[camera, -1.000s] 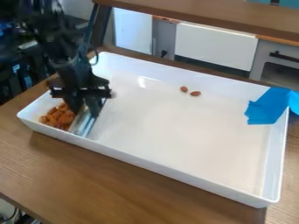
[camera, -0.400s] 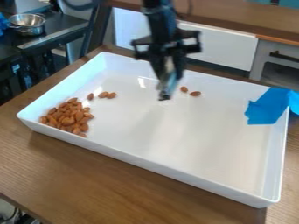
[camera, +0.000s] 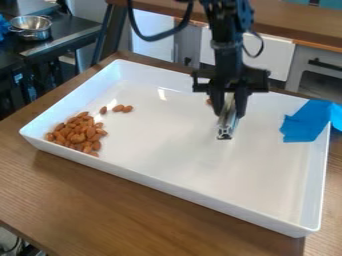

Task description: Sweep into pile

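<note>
Camera view: we observe the end effector clamped on a metal bar over the white tray on the desk. We find the almond pile at the tray's left corner, three almonds near it, and another almond partly hidden by the end effector.

Foreground: brown wood-grain table. Brown wooden ledge across the top. Below it, pale flat panel, then white rectangular panel; at right, grey cabinet with black bar handle. Upper left: dark flat-topped counter, light glinting off it, bearing shiny round metal bowl.
</note>
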